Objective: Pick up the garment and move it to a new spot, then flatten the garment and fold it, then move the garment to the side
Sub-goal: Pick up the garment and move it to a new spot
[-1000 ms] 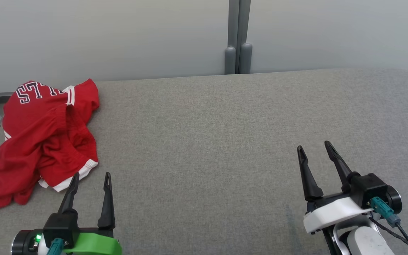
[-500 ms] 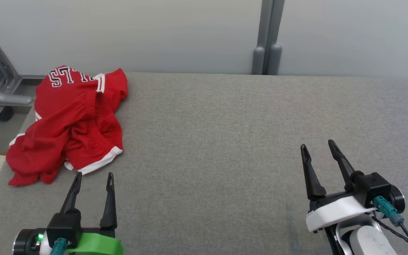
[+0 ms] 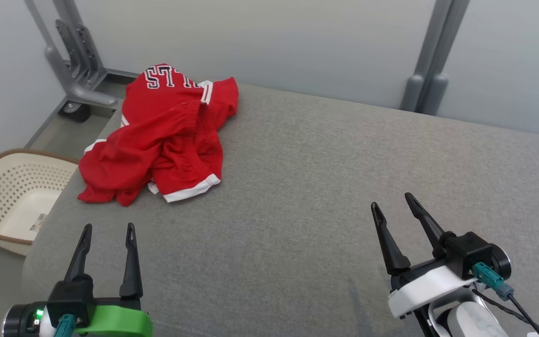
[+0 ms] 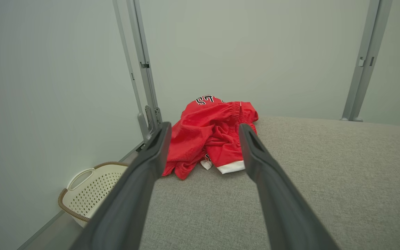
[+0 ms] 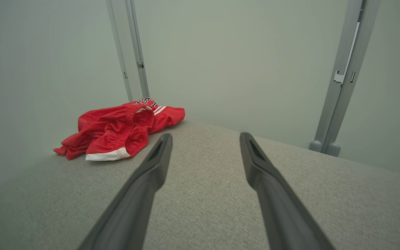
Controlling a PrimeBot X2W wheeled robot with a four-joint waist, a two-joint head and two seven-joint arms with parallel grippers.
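Nearest, at the lower left of the head view, the left gripper [image 3: 109, 226] is seen with fingers spread apart and empty; at the lower right, the right gripper [image 3: 391, 200] likewise. Farther up, the crumpled red garment [image 3: 166, 135] is seen at the upper left of the grey padded surface [image 3: 321, 187], well apart from both.

We are looking at a screened-off test bay.
Behind the grey cloth-topped table [image 3: 325, 196] we see plain pale panels [image 3: 307, 42] on grey metal posts [image 3: 431, 61]; left of it, a wheeled frame [image 3: 92, 98] and a perforated laundry basket [image 3: 3, 187] on the floor [image 3: 70, 133].
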